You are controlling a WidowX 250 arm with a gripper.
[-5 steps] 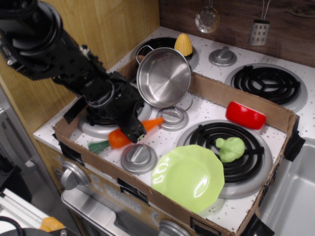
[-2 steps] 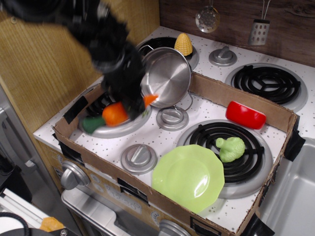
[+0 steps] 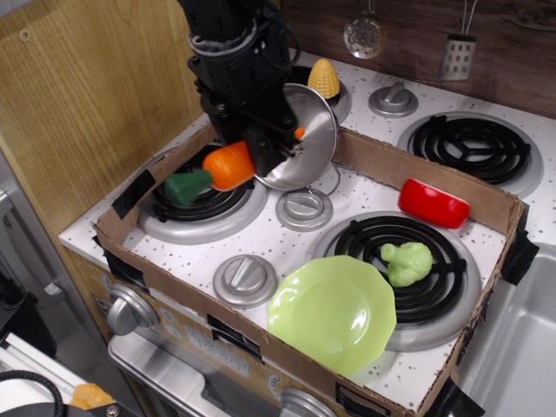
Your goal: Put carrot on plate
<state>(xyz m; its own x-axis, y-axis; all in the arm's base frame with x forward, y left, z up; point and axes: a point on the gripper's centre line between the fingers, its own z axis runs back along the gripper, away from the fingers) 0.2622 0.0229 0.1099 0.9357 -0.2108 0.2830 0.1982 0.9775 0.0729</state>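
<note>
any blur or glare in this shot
In the observation.image view, focus is mostly sharp; the end effector gripping the carrot looks slightly soft, and the steel pot and lime-green plate show glossy highlights.

No readable text, label, brand, number or sign is showing anywhere in this view.
</note>
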